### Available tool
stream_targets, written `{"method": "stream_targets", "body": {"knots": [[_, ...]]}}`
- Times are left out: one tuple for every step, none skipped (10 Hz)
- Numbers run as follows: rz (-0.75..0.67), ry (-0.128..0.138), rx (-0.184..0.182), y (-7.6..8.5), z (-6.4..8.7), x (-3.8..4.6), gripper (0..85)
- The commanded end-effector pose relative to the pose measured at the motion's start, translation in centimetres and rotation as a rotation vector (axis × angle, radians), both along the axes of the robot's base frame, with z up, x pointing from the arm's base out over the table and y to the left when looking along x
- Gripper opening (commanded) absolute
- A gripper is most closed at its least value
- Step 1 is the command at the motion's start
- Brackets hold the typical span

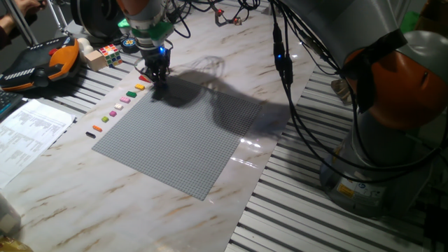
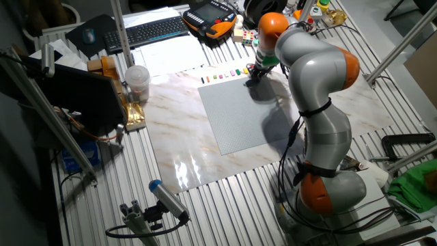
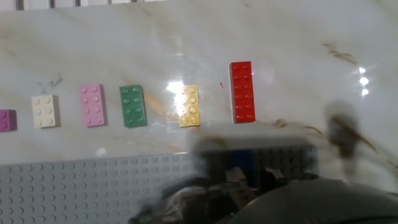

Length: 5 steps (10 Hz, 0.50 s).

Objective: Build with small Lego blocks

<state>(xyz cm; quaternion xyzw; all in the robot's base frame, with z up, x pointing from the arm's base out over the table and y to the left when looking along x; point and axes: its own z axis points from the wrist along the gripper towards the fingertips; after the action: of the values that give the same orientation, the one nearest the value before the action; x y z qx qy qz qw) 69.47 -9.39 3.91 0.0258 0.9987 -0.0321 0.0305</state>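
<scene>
Six loose blocks show in the hand view, lying in a row on the marble table (image 1: 294,63) just off the edge of the grey baseplate (image 1: 185,136): the red block (image 3: 242,92), longest of them, then the yellow block (image 3: 189,106), the green block (image 3: 133,106), the pink block (image 3: 92,105), the white block (image 3: 45,111) and a purple block (image 3: 6,120) cut by the frame; in one fixed view the same row runs on further, to an orange block (image 1: 97,129) and a black block (image 1: 90,134) at its far end. The gripper (image 1: 158,74) stands low over the baseplate's corner nearest the red end of the row; a strip of blue appears between its blurred fingers in the hand view, likely a blue block, though whether the jaws clamp it or have let go I cannot tell. No other brick appears on the baseplate, so the build seems barely begun: at most one piece at the corner, the whole row still to be fetched. Behind the row sit a multicoloured puzzle cube (image 1: 109,53) and an orange-and-black pendant (image 1: 38,63), well apart from the work.
</scene>
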Motion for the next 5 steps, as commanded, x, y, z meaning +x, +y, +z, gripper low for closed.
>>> {"method": "stream_targets", "body": {"knots": [[0.005,0.001,0.001,-0.12,0.0,0.0,5.7],[0.01,0.0,0.001,-0.22,-0.03,-0.01,0.7],[0.01,-0.002,0.0,-0.21,-0.03,-0.01,0.7],[0.01,-0.002,0.0,-0.17,-0.04,-0.02,0.7],[0.01,-0.003,0.0,-0.11,-0.05,-0.01,0.7]]}}
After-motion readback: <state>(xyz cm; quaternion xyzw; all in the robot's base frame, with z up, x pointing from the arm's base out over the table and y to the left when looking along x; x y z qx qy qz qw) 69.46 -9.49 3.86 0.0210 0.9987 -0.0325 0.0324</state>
